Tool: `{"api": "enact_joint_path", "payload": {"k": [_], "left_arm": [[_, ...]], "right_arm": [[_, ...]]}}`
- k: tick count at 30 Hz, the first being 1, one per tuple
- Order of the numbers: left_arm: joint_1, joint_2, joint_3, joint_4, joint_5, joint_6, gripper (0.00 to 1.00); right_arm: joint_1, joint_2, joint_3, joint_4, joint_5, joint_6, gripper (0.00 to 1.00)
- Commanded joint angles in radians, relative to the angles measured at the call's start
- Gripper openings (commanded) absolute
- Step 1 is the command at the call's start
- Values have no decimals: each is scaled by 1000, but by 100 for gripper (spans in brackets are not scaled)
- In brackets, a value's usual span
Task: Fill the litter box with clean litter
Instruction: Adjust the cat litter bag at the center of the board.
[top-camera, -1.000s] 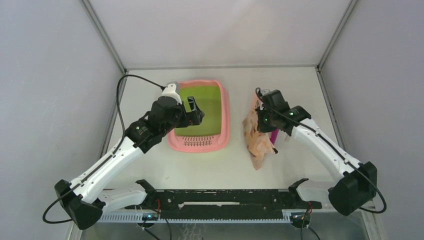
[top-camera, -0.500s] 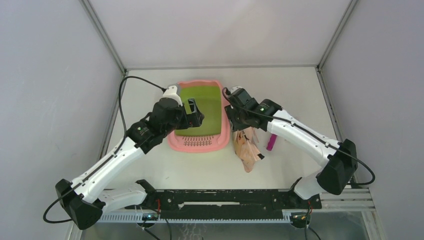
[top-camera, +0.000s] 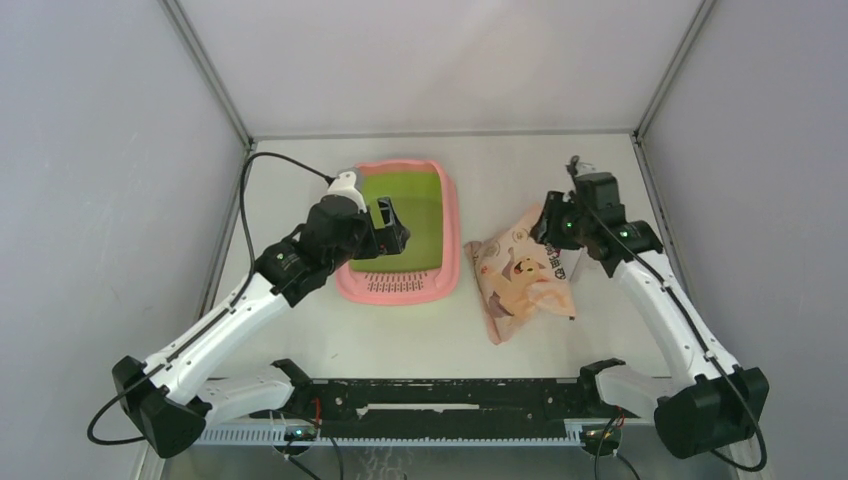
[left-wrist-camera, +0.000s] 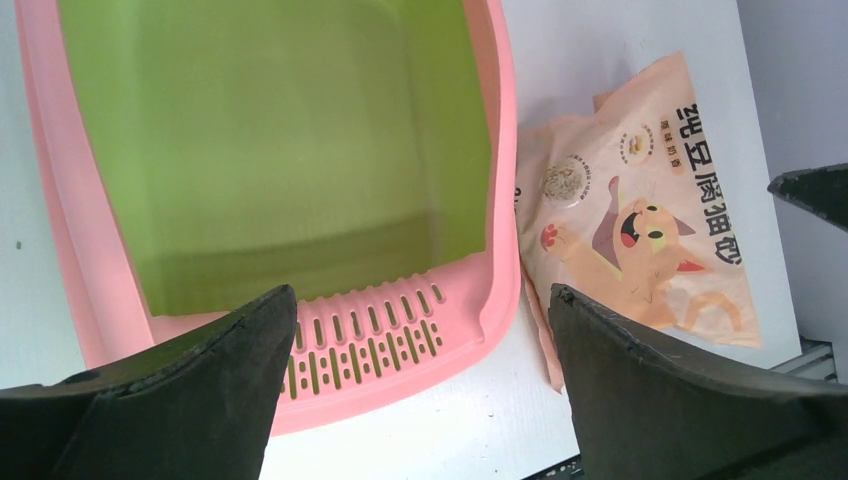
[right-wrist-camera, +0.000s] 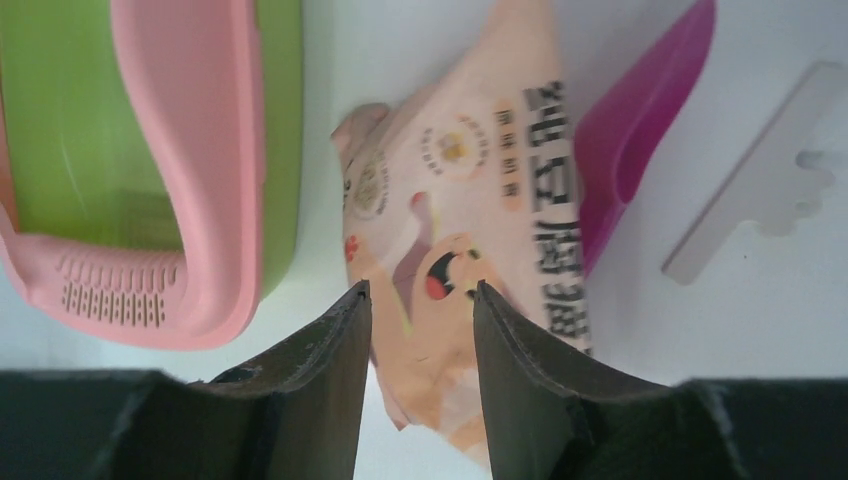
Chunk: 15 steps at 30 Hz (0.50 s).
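The litter box (top-camera: 452, 235) has a pink rim and a lime-green basin (left-wrist-camera: 280, 150), with a perforated pink grid (left-wrist-camera: 370, 335) at its near end. The basin looks bare, and the litter itself is out of view. My left gripper (top-camera: 388, 226) hovers over the middle of the box, wide open (left-wrist-camera: 420, 300) and holding nothing. A peach-pink printed bag (top-camera: 520, 275) lies flat on the table to the right of the box. My right gripper (top-camera: 553, 228) hangs above the bag's far right corner. It stands open (right-wrist-camera: 420, 295), and the bag (right-wrist-camera: 470, 200) shows below the gap, apart from the fingers.
A magenta scoop (right-wrist-camera: 640, 120) lies partly under the bag's right edge. A flat white strip (right-wrist-camera: 760, 170) rests on the table beyond it. The enclosure's grey walls stand left, right and behind. The black rail (top-camera: 450, 395) runs along the near edge.
My right gripper carried the bag toward the box, then opened and swung back right. The bag now lies flat on the table. The left arm has not moved.
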<state>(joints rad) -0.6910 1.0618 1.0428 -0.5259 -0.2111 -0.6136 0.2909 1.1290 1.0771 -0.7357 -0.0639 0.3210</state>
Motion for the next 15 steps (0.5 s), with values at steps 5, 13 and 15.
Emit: {"api": "enact_joint_path", "payload": {"k": [5, 13, 15], "left_arm": [[-6, 16, -5, 36, 22, -6, 100], [-6, 40, 9, 37, 28, 1, 100], [-6, 48, 11, 40, 32, 2, 100]], "right_arm": [[-307, -25, -196, 220, -295, 80, 50], [-499, -31, -309, 265, -302, 74, 46], [-524, -31, -319, 264, -290, 68, 44]]}}
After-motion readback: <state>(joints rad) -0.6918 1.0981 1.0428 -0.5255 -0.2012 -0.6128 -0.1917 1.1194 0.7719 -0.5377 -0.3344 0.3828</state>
